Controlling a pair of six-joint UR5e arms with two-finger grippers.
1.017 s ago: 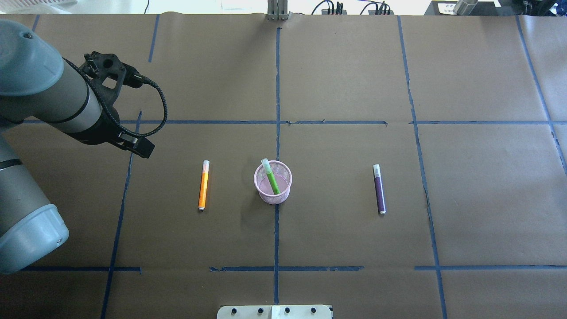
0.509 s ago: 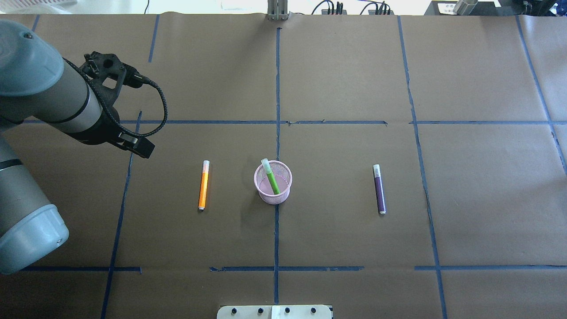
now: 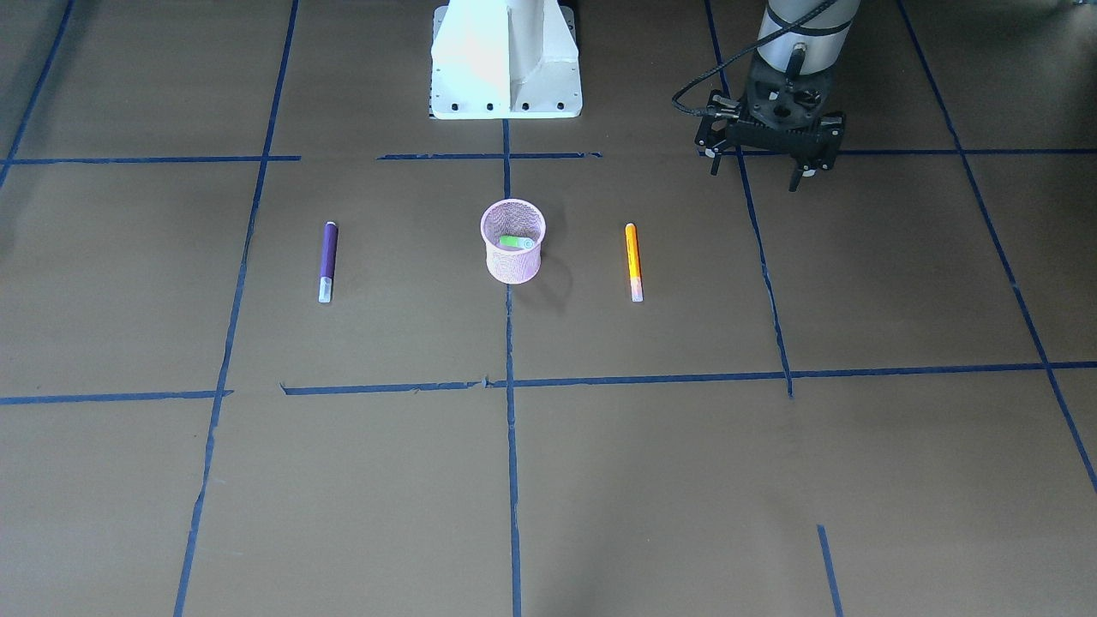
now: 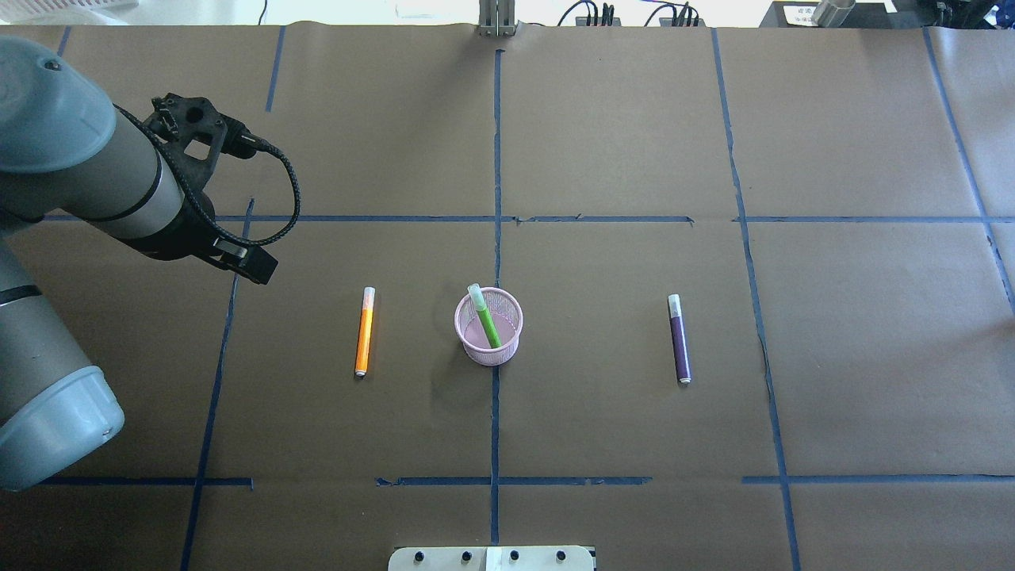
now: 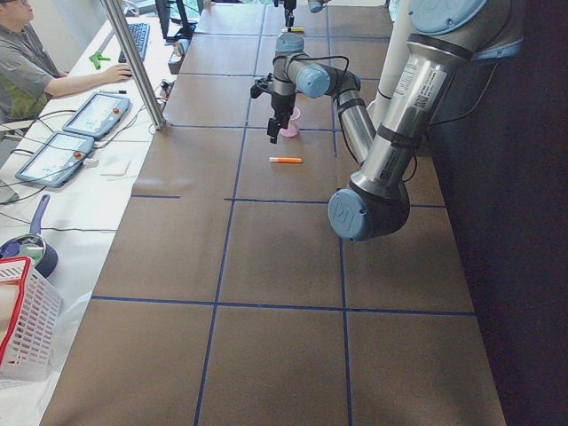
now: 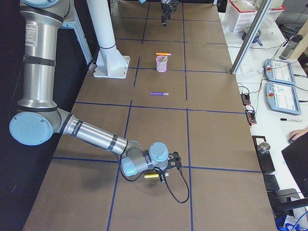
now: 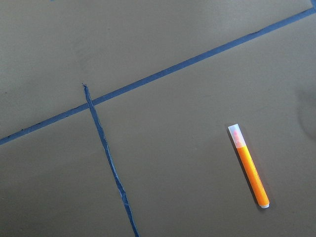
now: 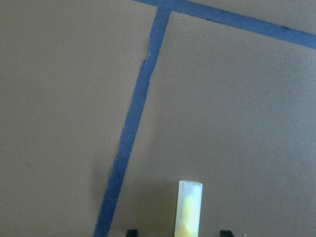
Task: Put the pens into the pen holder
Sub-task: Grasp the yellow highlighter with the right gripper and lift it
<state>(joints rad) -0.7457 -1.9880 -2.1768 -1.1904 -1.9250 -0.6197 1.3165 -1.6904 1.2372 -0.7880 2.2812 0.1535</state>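
Observation:
The pink mesh pen holder [image 4: 488, 354] stands at the table's middle with the green pen [image 4: 485, 317] leaning inside it. It also shows in the front-facing view [image 3: 512, 261]. The orange pen [image 4: 364, 333] lies flat to its left and also shows in the left wrist view [image 7: 249, 168]. The purple pen [image 4: 679, 341] lies flat to its right. My left gripper [image 3: 759, 174] hangs open and empty, behind and outside the orange pen [image 3: 633, 261]. My right gripper [image 8: 177, 232] is far off at the table's right end, open, its fingertips on either side of a yellow pen [image 8: 190, 210] without touching it.
The robot's white base [image 3: 506, 60] stands on the near side of the holder. Blue tape lines [image 4: 496, 159] cross the brown table cover. In the right side view the right arm [image 6: 96, 137] lies low over the table. Operator desks with tablets [image 5: 67, 133] line the far edge.

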